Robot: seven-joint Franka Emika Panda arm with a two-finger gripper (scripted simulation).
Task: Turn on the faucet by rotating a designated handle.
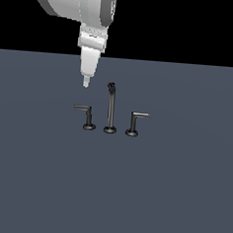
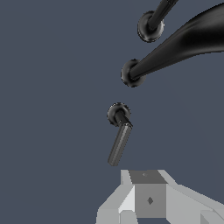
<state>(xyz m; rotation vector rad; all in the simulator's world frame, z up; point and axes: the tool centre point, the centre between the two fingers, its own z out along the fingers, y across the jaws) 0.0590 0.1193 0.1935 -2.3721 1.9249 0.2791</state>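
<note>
The faucet stands on the dark grey floor: a tall thin spout (image 1: pixel 110 108) with a lever on each side. The designated handle (image 1: pixel 84 109) is on the exterior view's left, its thin arm pointing left from its post. The mirrored lever (image 1: pixel 137 121) is on the right. My gripper (image 1: pixel 85 82) points down, shut and empty, a little above and behind the designated handle's arm, not touching it. In the wrist view the designated handle (image 2: pixel 118 142) lies just ahead of my gripper (image 2: pixel 146 175), with the spout (image 2: pixel 175 48) and the other lever's base (image 2: pixel 150 27) beyond.
The flat dark grey floor (image 1: pixel 182 193) stretches all around the faucet. The white arm (image 1: pixel 82 7) comes down from the upper left of the exterior view. Nothing else stands on the floor.
</note>
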